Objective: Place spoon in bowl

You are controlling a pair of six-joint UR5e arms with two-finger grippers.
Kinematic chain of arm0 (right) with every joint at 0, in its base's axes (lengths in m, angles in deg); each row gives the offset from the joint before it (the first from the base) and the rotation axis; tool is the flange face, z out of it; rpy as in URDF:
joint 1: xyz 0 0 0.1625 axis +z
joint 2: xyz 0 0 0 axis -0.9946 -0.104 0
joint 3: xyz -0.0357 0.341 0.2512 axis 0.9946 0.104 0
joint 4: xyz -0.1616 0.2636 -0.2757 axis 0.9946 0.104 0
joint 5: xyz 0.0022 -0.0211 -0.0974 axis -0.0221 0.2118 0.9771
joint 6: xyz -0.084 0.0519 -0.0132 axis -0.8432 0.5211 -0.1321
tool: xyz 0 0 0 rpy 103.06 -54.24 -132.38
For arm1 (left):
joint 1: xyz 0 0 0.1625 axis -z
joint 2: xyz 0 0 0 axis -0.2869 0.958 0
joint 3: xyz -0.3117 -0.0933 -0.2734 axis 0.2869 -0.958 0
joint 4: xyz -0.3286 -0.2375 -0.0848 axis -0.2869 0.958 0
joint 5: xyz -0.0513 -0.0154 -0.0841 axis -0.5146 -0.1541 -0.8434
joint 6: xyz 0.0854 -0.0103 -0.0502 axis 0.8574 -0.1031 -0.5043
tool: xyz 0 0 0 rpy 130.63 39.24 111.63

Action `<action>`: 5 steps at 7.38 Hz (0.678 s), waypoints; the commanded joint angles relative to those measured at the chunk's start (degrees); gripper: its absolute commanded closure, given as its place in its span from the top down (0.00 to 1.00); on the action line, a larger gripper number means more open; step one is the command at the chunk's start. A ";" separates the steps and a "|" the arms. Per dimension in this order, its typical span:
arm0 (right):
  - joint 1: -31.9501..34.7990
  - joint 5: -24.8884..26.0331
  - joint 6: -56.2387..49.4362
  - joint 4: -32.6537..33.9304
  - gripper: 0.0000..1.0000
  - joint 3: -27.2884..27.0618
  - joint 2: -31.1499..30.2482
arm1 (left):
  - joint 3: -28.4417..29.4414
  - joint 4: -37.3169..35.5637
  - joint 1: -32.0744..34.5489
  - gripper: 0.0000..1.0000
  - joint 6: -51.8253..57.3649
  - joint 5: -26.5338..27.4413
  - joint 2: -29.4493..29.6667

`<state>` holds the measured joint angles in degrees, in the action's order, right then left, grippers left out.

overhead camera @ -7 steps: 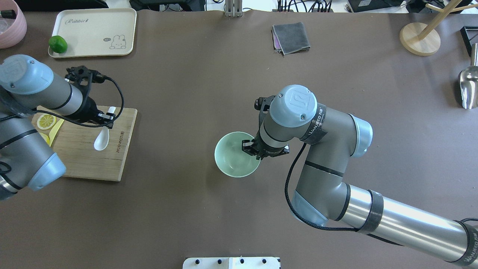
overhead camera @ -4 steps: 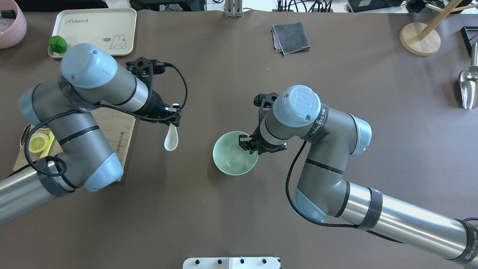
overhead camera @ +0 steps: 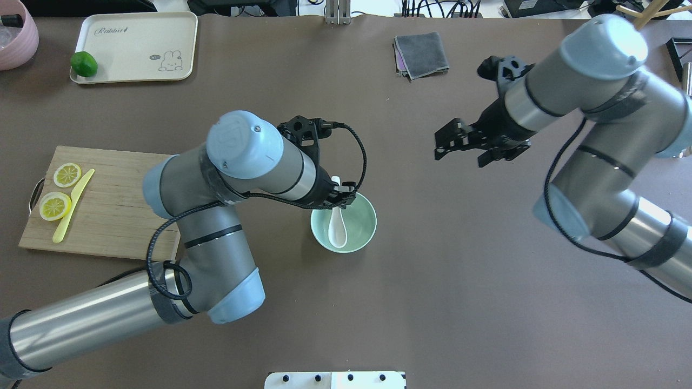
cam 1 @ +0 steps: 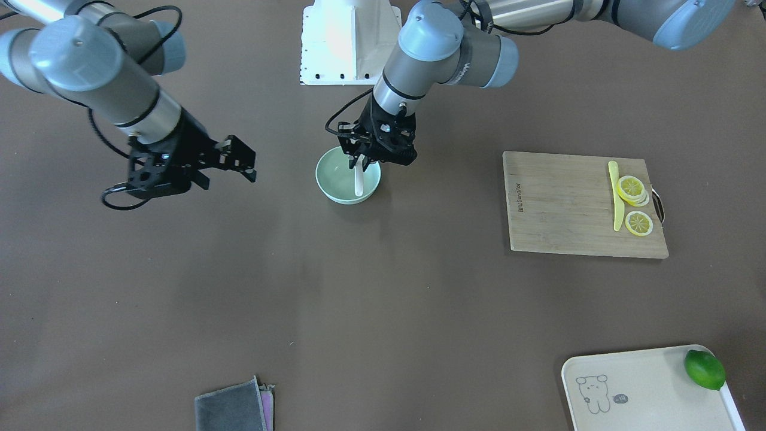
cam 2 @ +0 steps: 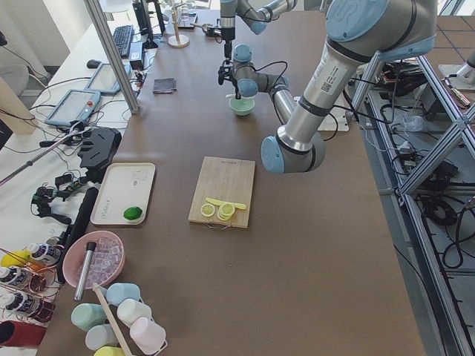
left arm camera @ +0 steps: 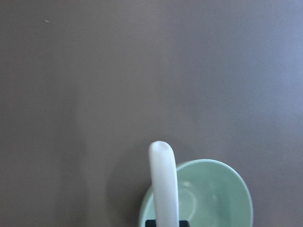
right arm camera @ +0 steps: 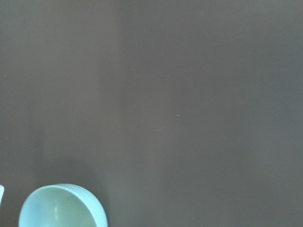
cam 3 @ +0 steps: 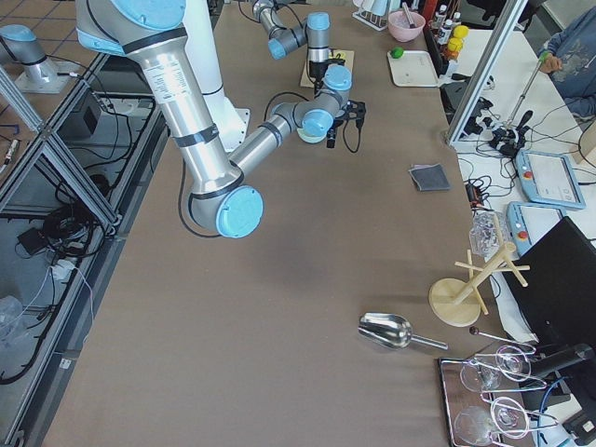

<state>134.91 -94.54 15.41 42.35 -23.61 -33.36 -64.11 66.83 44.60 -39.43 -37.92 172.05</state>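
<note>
Glossy white spoon (overhead camera: 337,229) now above round mint bowl (overhead camera: 363,219), handle between left fingers (overhead camera: 346,197) (right fingers (overhead camera: 446,143) wide, well away)

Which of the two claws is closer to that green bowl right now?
The left gripper: it holds the spoon over the rim of the bowl; the right gripper hangs open well off to the side.

Glossy white spoon (overhead camera: 337,231) is held above the pale mint-green bowl (overhead camera: 363,217).
</note>
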 commanded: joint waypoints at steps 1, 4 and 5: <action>6.24 -3.28 -7.91 -0.10 1.00 -0.88 -6.06 | 0.88 4.55 -1.65 0.98 -0.13 5.19 -1.38; 12.81 -1.88 -18.22 0.60 1.00 1.04 -10.11 | -7.92 1.84 17.36 0.98 16.78 -12.79 -17.27; 16.58 -1.78 -26.21 0.60 1.00 4.45 -10.82 | -8.10 -3.22 22.65 0.98 27.19 -14.14 -20.36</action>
<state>147.42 -96.77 -2.20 42.82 -22.23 -42.84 -71.27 67.91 60.17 -22.88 -48.60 156.11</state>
